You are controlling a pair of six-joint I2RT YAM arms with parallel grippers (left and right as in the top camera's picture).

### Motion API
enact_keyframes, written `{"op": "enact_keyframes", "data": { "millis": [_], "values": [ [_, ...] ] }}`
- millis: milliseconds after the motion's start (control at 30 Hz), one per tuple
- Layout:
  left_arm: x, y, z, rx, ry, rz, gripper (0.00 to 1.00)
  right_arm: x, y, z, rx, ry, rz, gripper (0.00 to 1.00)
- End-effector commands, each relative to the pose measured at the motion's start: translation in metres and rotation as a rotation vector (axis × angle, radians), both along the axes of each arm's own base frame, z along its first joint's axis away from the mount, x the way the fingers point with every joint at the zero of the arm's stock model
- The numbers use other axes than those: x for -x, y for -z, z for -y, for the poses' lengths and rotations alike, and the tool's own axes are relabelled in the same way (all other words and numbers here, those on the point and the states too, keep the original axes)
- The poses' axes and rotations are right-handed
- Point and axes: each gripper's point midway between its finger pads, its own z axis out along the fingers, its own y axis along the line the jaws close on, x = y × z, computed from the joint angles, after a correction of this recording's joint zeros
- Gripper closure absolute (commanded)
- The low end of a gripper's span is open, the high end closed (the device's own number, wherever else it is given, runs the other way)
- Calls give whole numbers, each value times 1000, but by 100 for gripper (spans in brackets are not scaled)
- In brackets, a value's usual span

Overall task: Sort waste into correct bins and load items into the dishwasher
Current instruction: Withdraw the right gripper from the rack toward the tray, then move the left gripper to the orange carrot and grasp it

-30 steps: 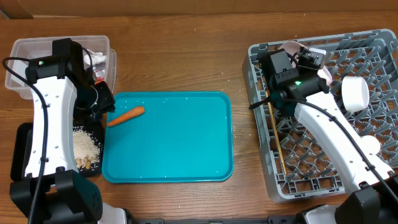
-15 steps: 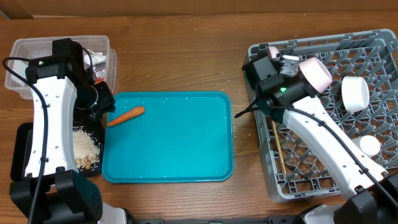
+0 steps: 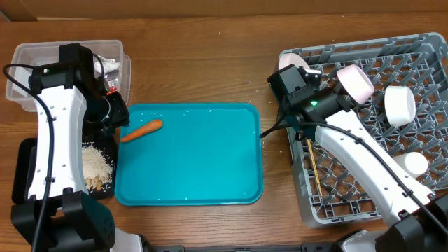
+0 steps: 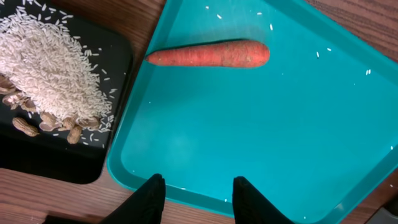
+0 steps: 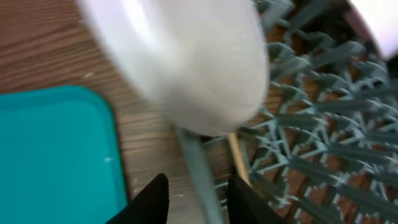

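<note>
The work stands between two steps: the loading looks all but done, and one piece of waste is left to sort. The carrot (image 4: 211, 54) lies alone on the teal tray (image 4: 261, 137), near its left edge; the left gripper (image 4: 198, 200) hangs well above the tray beside it, fingers apart with nothing between them. Next to the tray, the black tray (image 4: 56, 158) holds a heap of rice (image 4: 46, 62) and some brown scraps (image 4: 37, 124); the clear tub (image 3: 21, 56) behind it holds crumpled wrappers.

On the other side, the right gripper (image 5: 194, 198) hovers at the left rim of the dish rack (image 3: 420, 49); its fingers stand apart and empty, and a blurred white dish (image 5: 186, 68), plate or bowl cannot be told, sits in the rack just beyond them. A white bowl, a pale pink bowl, a cup (image 3: 415, 162) and the chopsticks (image 3: 313, 171) are in the rack too.

The next move probably belongs to the left arm; it must reach forward, straddle the carrot across its width, close, and carry it to the black tray with the food.
</note>
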Motion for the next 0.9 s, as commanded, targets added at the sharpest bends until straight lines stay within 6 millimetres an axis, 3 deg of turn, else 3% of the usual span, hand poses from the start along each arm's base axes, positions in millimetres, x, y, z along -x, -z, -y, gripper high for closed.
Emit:
{"op": "enact_keyframes", "data": {
  "millis": [0, 133, 267, 567, 733, 867],
  "values": [
    [-2, -6, 0, -7, 17, 23, 59, -3, -49, -64, -165, -305, 72, 60],
    [-2, -6, -1, -8, 17, 22, 54, 14, -75, -137, -351, -650, 102, 41],
    [-2, -6, 0, -3, 16, 22, 53, 29, -72, -170, -427, -753, 78, 36],
    [-16, 10, 3, -49, 120, 64, 51, 37, -46, -167, -430, -646, -39, 35],
    [-16, 38, 11, -53, 142, 56, 51, 41, -38, -154, -371, -616, -76, 35],
    [-22, 66, 8, -163, 309, 77, 46, 42, -36, -152, -364, -612, -82, 34]
  ]
}}
